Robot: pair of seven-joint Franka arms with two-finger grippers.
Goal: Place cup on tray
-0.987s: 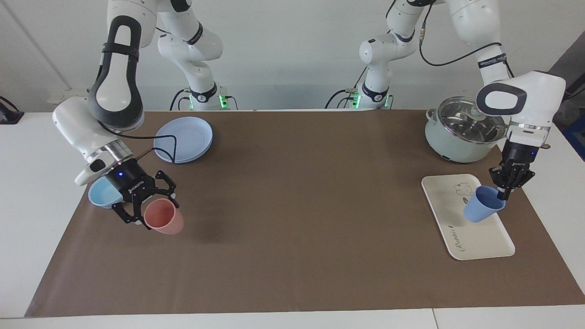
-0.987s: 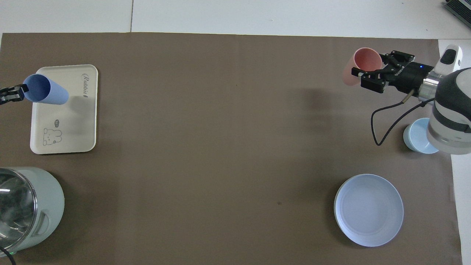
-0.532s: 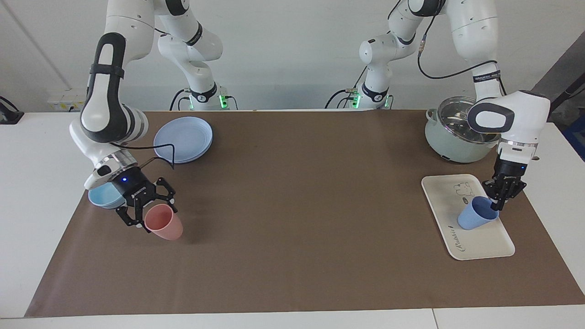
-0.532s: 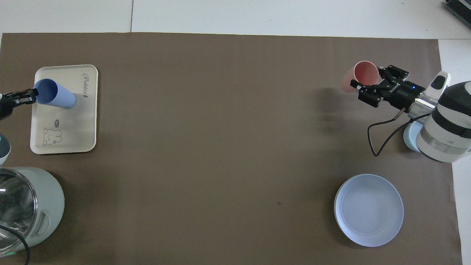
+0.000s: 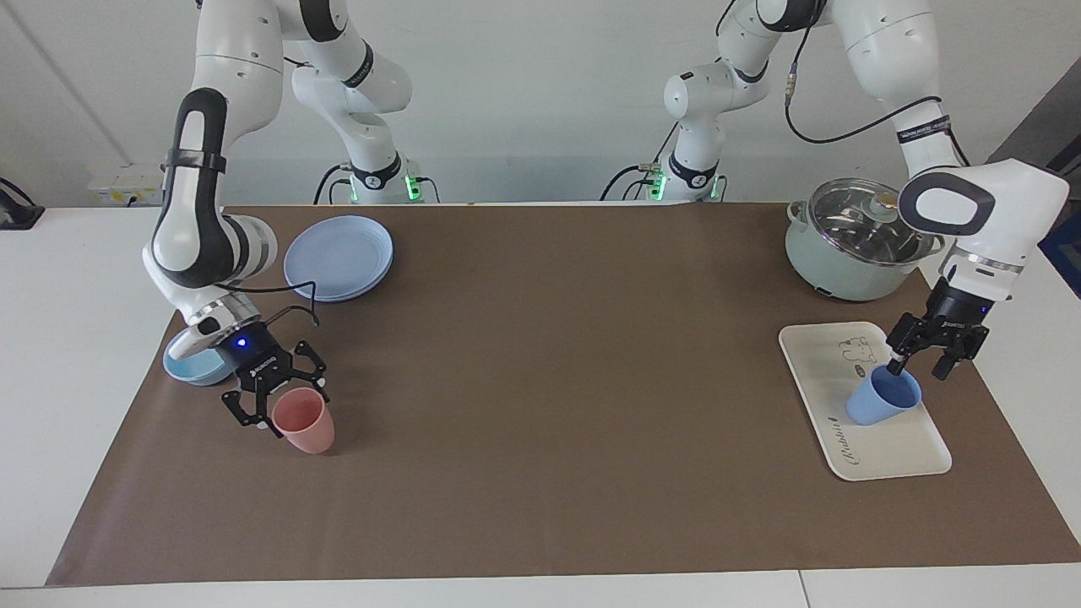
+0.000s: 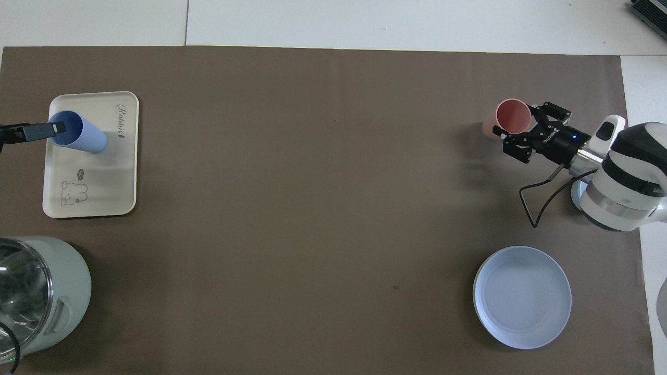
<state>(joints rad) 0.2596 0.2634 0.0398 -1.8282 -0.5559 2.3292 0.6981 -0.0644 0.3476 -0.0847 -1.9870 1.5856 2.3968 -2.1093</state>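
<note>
In the facing view, the periwinkle-blue cup (image 5: 883,399) is seen standing on the cream tray (image 5: 887,454), just under the left hand (image 5: 923,365). The left hand is spread wide open. One finger is inside the cup's mouth and the other is outside it. If the hand is lifted crookedly, the rim could be caught by the inside finger and the cup could be tipped over. The right hand (image 5: 268,404) has its fingers wide apart around a salmon-pink cup (image 5: 303,421) on the brown surface. That cup could be knocked down if the hand is pulled sideways.

In the overhead view, the blue cup (image 6: 78,132) is seen near the tray's edge (image 6: 130,156), beside the left hand (image 6: 31,131). A small push could slide it off.
</note>
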